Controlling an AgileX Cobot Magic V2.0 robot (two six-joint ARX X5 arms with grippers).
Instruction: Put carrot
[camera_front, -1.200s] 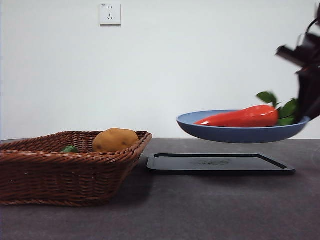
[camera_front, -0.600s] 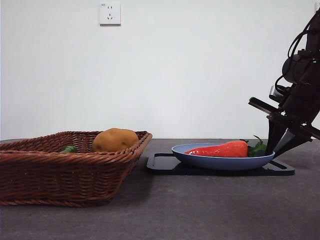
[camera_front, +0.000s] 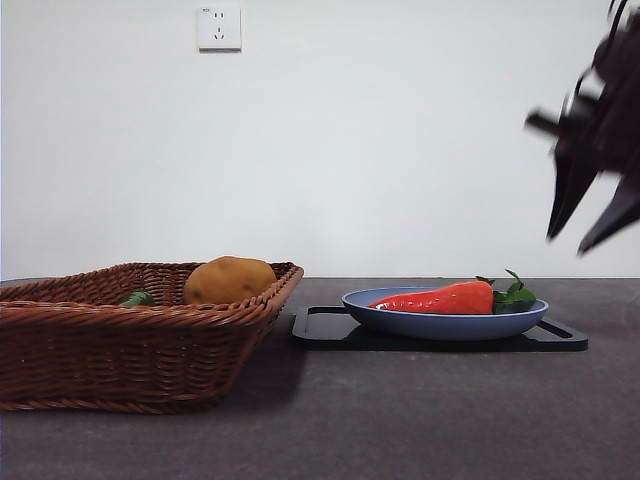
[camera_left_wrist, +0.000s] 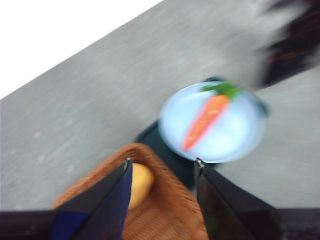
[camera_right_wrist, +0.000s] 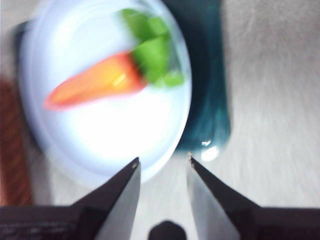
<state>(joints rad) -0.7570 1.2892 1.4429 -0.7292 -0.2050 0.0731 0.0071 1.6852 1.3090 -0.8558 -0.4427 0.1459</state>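
Observation:
The red-orange carrot (camera_front: 440, 298) with green leaves lies on a blue plate (camera_front: 440, 325), which rests on a black tray (camera_front: 330, 335) right of centre. In the right wrist view the carrot (camera_right_wrist: 95, 82) and plate (camera_right_wrist: 100, 135) are blurred, just beyond my right gripper (camera_right_wrist: 162, 161), which is open and holds nothing. From the front, that gripper (camera_front: 567, 243) hangs in the air above and to the right of the plate. My left gripper (camera_left_wrist: 162, 161) is open over the basket, with the carrot (camera_left_wrist: 202, 122) on its plate (camera_left_wrist: 250, 140) farther off.
A brown wicker basket (camera_front: 130, 350) stands at the left with a yellow-brown potato (camera_front: 230, 280) and a small green item (camera_front: 139, 298) inside. A wall outlet (camera_front: 220, 28) sits high on the white back wall. The black tray (camera_right_wrist: 205, 100) juts out past the plate.
The plate with the carrot came down from the air onto the black tray. My right gripper let go of the plate's right rim and rose up and away to the right.

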